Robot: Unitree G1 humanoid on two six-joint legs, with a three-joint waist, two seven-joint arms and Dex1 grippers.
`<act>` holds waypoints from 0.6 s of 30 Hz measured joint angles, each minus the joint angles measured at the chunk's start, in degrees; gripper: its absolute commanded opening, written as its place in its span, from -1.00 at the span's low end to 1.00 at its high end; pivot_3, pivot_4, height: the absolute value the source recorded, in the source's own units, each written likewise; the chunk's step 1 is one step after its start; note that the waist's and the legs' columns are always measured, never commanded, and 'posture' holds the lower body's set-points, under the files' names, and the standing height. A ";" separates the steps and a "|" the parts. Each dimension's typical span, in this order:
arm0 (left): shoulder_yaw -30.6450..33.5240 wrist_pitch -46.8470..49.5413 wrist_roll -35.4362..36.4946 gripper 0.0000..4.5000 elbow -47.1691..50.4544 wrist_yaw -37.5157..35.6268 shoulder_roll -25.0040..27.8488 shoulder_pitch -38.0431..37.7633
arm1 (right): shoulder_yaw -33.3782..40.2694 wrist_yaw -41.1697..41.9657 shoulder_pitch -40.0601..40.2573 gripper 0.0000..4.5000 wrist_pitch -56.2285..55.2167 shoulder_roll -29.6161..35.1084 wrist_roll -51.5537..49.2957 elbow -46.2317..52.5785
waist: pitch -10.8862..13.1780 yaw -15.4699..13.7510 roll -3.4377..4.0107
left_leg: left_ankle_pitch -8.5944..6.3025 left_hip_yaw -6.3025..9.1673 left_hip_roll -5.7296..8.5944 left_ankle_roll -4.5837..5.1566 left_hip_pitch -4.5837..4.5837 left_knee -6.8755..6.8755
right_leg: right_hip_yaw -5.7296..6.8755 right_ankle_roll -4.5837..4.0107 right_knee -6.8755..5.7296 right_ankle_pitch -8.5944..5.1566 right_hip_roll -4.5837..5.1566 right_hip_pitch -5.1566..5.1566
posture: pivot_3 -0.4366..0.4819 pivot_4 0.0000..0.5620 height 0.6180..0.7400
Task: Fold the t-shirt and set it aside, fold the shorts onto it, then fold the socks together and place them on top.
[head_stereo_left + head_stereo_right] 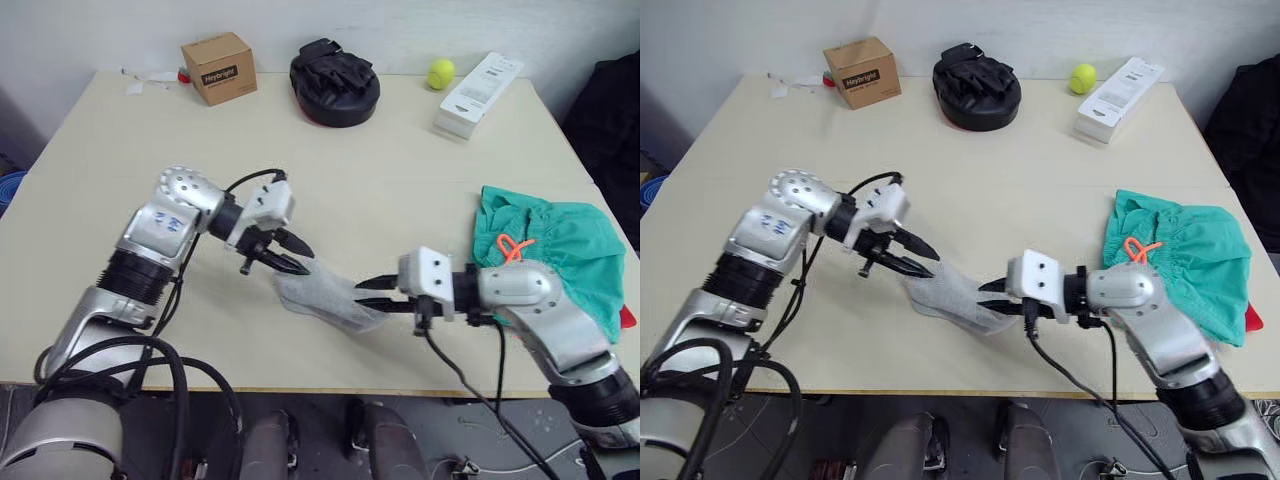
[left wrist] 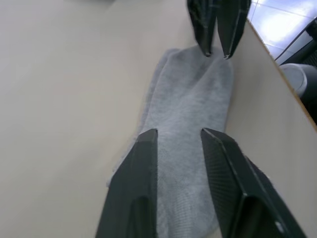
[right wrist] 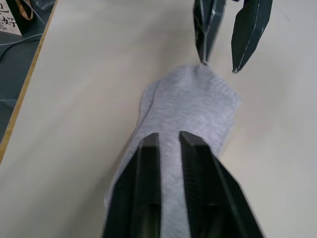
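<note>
Socks (image 1: 325, 297) lie towards the near table (image 1: 400, 190) edge (last step): right gripper (image 1: 372, 295) nearly closed, left gripper (image 1: 297, 263) parted; next, pinch and fold.

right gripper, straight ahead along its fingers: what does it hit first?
The grey socks, already under the right gripper. Past them, probably the left gripper facing it at the far end, though height is unclear.

beige table (image 1: 400, 190), white wall (image 1: 120, 25) behind
</note>
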State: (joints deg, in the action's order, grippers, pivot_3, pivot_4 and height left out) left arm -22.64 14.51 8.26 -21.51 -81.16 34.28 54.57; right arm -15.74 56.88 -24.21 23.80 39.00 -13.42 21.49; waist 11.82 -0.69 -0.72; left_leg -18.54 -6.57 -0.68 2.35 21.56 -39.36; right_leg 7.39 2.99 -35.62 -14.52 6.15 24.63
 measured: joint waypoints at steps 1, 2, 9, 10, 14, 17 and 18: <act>-0.95 -1.48 -1.82 -0.99 -0.01 0.75 -0.33 -0.80 | -1.21 -1.14 -1.12 -1.00 0.41 -1.45 1.42 -1.16 | 0.00 0.20 0.00 | 0.00 0.00 -0.02 -0.01 -0.01 0.00 | 0.00 0.00 0.00 0.00 -0.02 -0.01 | -0.05 -0.47 1.00; -1.69 -2.41 -3.19 -0.99 -0.24 1.42 -0.64 -1.65 | -2.15 -2.09 -2.04 -1.00 0.67 -2.39 2.63 -2.11 | 0.00 0.40 0.00 | 0.00 -0.01 -0.02 -0.01 -0.01 0.00 | -0.02 0.00 -0.02 0.00 -0.02 0.01 | -0.05 -0.47 1.00; -3.54 -7.06 -8.62 -0.99 0.78 3.75 -0.18 -5.77 | -8.46 -4.40 -2.80 -1.00 -0.27 -3.93 10.98 -7.58 | -0.04 0.66 -0.05 | 0.00 0.00 -0.02 -0.01 0.00 0.00 | 0.00 -0.01 0.01 -0.01 0.01 -0.01 | -0.05 -0.47 1.00; -3.42 -7.21 -8.76 -0.99 0.94 4.08 -0.18 -5.97 | -8.46 -4.08 -2.14 -1.00 -0.67 -3.54 11.20 -7.48 | -0.04 0.65 -0.05 | 0.00 0.00 -0.02 -0.01 -0.04 0.00 | 0.00 -0.01 0.02 -0.01 0.02 -0.05 | -0.05 -0.47 1.00; -3.12 -7.18 -9.29 -0.99 0.98 5.41 -0.51 -6.41 | -8.31 -3.41 -0.57 -1.00 -5.71 0.29 13.32 -7.25 | -0.10 0.62 -0.06 | -0.01 0.00 -0.02 0.00 -0.17 0.01 | -0.02 -0.01 0.04 -0.01 0.04 -0.15 | -0.05 -0.47 1.00; -2.87 -6.89 -9.36 -0.99 1.24 6.46 -0.90 -6.99 | -6.90 -3.39 0.60 -1.00 -11.16 4.06 14.87 -8.71 | -0.18 0.36 -0.11 | -0.01 -0.01 0.01 0.01 -0.27 0.00 | -0.03 0.00 0.09 -0.01 0.10 -0.23 | -0.05 -0.47 1.00; -2.63 -6.42 -9.37 -0.99 1.60 6.80 -1.05 -7.31 | -5.84 -3.37 0.83 -1.00 -12.24 5.16 15.10 -9.63 | -0.20 0.27 -0.14 | -0.01 -0.01 0.02 0.01 -0.28 0.00 | -0.04 0.00 0.09 -0.01 0.11 -0.24 | -0.05 -0.47 1.00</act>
State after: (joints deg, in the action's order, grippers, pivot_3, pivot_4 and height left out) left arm -25.27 8.09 -1.11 -19.92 -74.36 33.23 47.26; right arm -21.58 53.51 -23.38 11.55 44.16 1.69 11.86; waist 11.62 -0.41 -0.87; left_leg -18.55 -6.58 -0.66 2.36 21.28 -39.36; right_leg 7.35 2.99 -35.52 -14.53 6.26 24.39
